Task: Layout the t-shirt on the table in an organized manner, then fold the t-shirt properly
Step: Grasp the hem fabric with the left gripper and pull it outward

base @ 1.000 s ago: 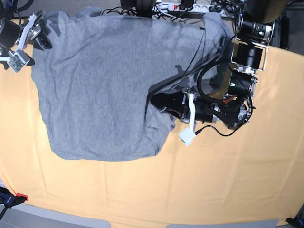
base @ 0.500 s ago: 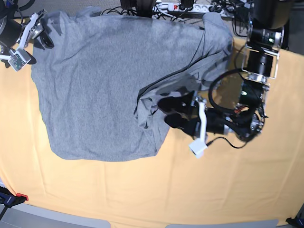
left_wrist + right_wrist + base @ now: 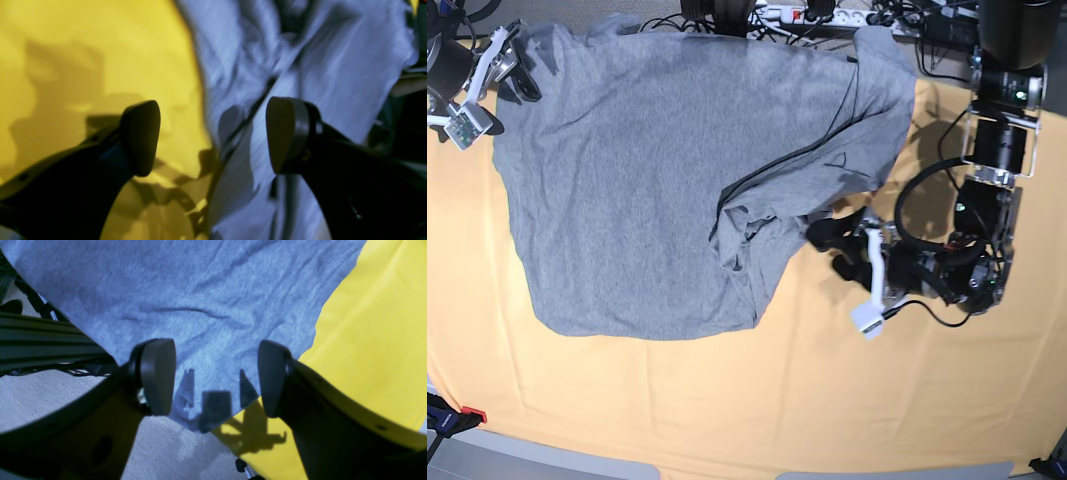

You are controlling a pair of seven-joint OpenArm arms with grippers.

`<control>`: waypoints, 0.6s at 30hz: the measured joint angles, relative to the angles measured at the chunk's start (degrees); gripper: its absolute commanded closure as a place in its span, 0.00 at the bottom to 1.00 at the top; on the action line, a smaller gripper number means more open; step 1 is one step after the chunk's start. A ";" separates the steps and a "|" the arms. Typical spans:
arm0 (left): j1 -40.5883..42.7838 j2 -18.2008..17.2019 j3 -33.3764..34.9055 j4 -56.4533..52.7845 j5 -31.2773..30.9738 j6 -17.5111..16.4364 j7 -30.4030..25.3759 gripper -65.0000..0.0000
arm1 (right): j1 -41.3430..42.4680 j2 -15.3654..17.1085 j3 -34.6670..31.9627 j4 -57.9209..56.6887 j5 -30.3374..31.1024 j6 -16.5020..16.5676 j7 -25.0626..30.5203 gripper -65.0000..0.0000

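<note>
Grey cotton t-shirt (image 3: pixel 657 180) lies spread w/ plain side up across the far-left part of the yellow-orange worktop (image 3: pixel 757 400), top edge hanging past the far rim; right claw (image 3: pixel 512 70) hovers spread over its far-left corner, holding nothing. Near its bunched right edge the left claw (image 3: pixel 832 250) sits spread & empty. Fabric looks light, limp, non-slippery, so prob. best pinched at hem corners or shoulder seams.

The t-shirt (image 3: pixel 647 180) top edge is cut off; no lettering shows.
</note>
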 measured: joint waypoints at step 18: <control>0.02 14.14 0.00 -1.49 10.93 -4.28 -5.16 0.24 | -0.02 -0.13 0.00 0.00 0.00 -0.02 -0.02 0.38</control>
